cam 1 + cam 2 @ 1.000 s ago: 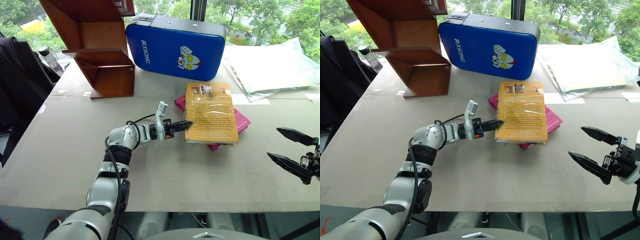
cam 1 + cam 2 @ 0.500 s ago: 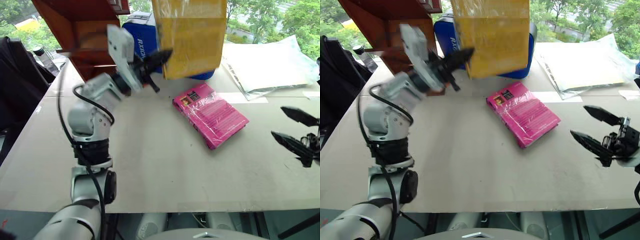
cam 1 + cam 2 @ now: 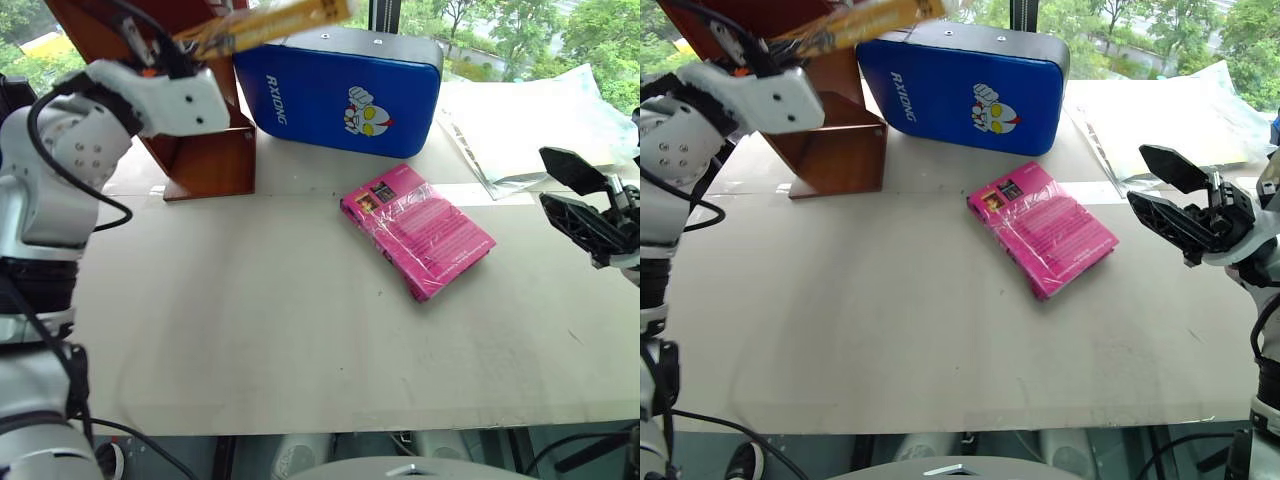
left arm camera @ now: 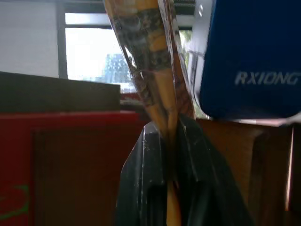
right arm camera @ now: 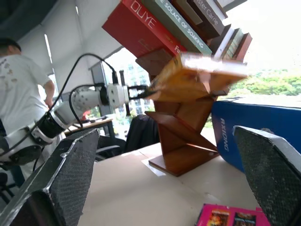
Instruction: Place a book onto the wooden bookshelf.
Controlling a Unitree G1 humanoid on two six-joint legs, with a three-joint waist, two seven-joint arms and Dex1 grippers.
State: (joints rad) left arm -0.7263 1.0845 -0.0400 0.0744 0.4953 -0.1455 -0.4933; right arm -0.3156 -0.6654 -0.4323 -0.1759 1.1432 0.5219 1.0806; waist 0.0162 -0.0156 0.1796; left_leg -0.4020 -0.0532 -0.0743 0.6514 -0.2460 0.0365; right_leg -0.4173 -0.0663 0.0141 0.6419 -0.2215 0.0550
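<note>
Your left hand (image 4: 171, 188) clamps the book (image 3: 265, 24), held aloft at the far left beside the wooden bookshelf (image 3: 205, 160); your right hand (image 3: 1175, 205) hangs wide open, empty, at the table's (image 3: 300, 330) right.

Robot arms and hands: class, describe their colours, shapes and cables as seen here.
The left arm has silver-white rounded segments, a boxy white wrist and a looping black cable. The left hand and right hand each have two black, pointed fingers; the right's inner faces look textured.
</note>
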